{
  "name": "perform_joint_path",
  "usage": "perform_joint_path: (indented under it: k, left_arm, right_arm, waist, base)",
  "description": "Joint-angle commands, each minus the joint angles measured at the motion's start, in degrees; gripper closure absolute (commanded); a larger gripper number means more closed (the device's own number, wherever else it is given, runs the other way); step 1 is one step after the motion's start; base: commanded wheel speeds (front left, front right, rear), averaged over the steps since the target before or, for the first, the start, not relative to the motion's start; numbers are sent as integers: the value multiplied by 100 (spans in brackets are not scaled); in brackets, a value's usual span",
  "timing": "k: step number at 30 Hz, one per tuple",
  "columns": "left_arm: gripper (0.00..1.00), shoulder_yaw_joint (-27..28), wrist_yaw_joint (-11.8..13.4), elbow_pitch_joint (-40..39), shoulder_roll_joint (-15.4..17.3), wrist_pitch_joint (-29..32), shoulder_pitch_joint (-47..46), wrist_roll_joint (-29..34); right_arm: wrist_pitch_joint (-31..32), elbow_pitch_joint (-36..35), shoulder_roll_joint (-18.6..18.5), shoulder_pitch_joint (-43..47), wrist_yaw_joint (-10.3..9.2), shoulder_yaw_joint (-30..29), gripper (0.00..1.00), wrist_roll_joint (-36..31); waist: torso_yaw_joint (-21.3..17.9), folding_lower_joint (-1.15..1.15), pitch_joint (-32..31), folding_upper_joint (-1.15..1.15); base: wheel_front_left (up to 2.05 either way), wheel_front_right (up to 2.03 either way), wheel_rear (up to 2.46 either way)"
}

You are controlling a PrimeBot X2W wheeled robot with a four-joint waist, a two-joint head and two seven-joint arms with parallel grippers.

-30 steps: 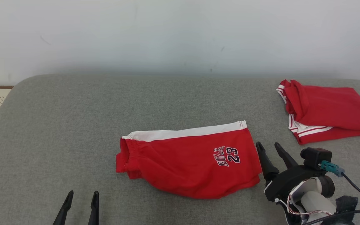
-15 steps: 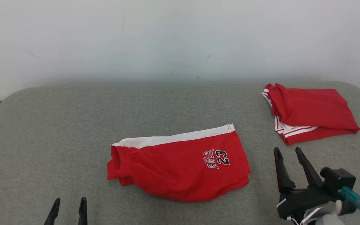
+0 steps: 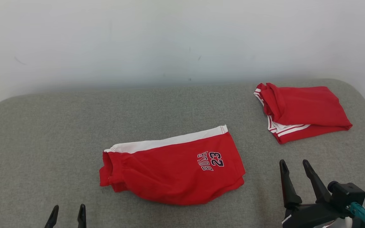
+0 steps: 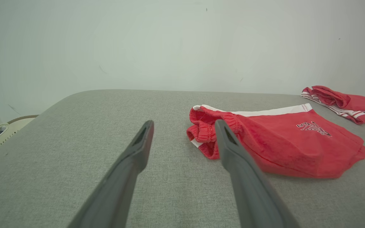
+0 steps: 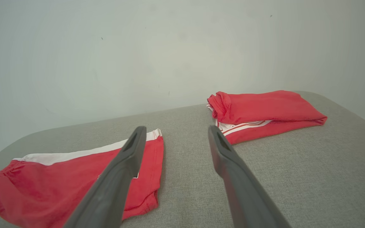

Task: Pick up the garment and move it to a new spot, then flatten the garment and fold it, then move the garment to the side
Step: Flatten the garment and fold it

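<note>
Red shorts [image 3: 173,174] lay folded at the centre of the grey pad [image 3: 43,126].

The pad was a coarse woven grey with rounded corners, and it ran up to a plain pale wall [image 3: 169,38] at 12 o'clock. The shorts were soft knit with a white side band, the gathered waistband toward 9 o'clock and a "23" print toward 3. A second red garment [image 3: 306,107], white-striped, sat folded at 2 o'clock, well apart. My left gripper [image 3: 68,207] at 7 o'clock and my right gripper [image 3: 294,162] at 5 o'clock both had their fingers spread, clear of the cloth.
</note>
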Motion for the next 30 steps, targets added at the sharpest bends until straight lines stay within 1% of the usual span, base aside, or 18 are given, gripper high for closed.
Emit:
perform_joint_path:
  k: [1,10,30]
  left_arm:
    - [0,-14,12,-22,45,16,46,-11]
    - [0,-98,18,-55,135,150,-2,66]
    - [0,-126,65,-122,220,150,23,-36]
  right_arm:
    - [53,-81,18,80,0,-1,0,-42]
    - [183,-141,60,157,0,11,0,-90]
    - [190,-51,85,145,0,16,0,-103]
  waist:
    - [-19,0,3,0]
    - [19,0,5,0]
    - [-9,0,20,0]
  base:
    - [0,0,0]
    - [0,0,0]
    - [0,0,0]
